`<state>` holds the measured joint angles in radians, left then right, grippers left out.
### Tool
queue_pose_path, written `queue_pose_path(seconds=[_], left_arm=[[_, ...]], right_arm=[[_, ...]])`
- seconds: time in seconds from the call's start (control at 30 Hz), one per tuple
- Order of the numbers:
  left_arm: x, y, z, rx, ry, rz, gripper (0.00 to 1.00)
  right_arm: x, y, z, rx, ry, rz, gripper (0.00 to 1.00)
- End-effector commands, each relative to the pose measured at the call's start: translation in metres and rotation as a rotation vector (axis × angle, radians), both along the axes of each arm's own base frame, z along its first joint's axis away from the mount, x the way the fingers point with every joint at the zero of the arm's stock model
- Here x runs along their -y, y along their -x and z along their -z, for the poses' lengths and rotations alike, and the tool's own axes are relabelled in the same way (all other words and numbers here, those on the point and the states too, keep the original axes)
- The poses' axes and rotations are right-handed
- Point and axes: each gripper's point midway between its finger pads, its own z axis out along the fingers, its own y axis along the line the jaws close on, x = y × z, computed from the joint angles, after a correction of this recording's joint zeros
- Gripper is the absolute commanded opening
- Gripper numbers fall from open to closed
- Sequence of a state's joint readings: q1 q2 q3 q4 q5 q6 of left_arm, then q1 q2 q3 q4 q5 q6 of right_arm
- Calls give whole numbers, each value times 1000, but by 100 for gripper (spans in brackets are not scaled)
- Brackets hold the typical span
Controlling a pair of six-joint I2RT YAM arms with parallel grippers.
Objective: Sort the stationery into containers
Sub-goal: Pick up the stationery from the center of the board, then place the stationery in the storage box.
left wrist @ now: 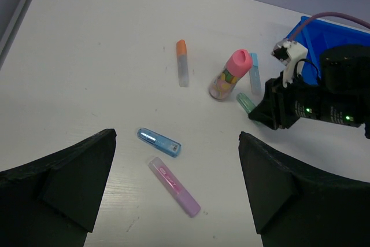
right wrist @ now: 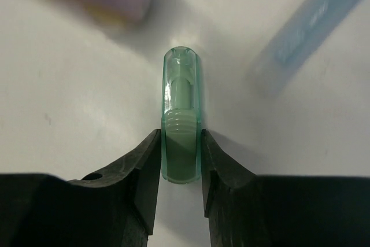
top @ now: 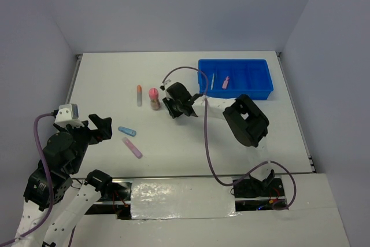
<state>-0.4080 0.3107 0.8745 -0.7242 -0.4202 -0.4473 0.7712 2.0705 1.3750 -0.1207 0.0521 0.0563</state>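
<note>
Right gripper (right wrist: 180, 143) is clamping green highlighter (right wrist: 181, 85) near one end; lift straight, slowly, lest it pivot. Left gripper (left wrist: 176, 138) is hanging open.

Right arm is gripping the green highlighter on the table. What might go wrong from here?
1. The right tool pinches the green highlighter near one end, most of its length sticking out, so it may swivel or slip when lifted.
2. The pink-capped tube and a blue highlighter sit close by; the rising tool could knock them.
3. The blue tray has narrow compartments; a tilted highlighter may land across a divider.
</note>
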Motion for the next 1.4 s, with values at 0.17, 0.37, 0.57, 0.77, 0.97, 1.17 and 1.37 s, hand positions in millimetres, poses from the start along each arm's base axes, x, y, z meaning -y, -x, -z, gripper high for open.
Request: queue_pose_path(seconds=[0.17,0.37,0.57,0.77,0.97,1.17,1.37], left_arm=[[2,-4,-13,54,9,9,99],[0,-2,-15,64,13,1,99],[0,0,-16,77,19,4,99],[2,-9,-7,16,-5,-4,99],[3,-11,-5,9,-4,-9,99],[4,-15,-3,-9,-14,-12,99],[-5,-27,10,-98,-39,-102,99]], right_arm=[[16,21,-121,116,-267,24,18],[98,-29,-157,173,-222,255,18],[200,-97,-142,171,-87,497,18],[251,-141,-118,94,-36,565,19],[260,-157,-99,48,-23,574,32],[259,-157,-101,32,-40,585,65],[248,-130,-145,68,-88,600,69]])
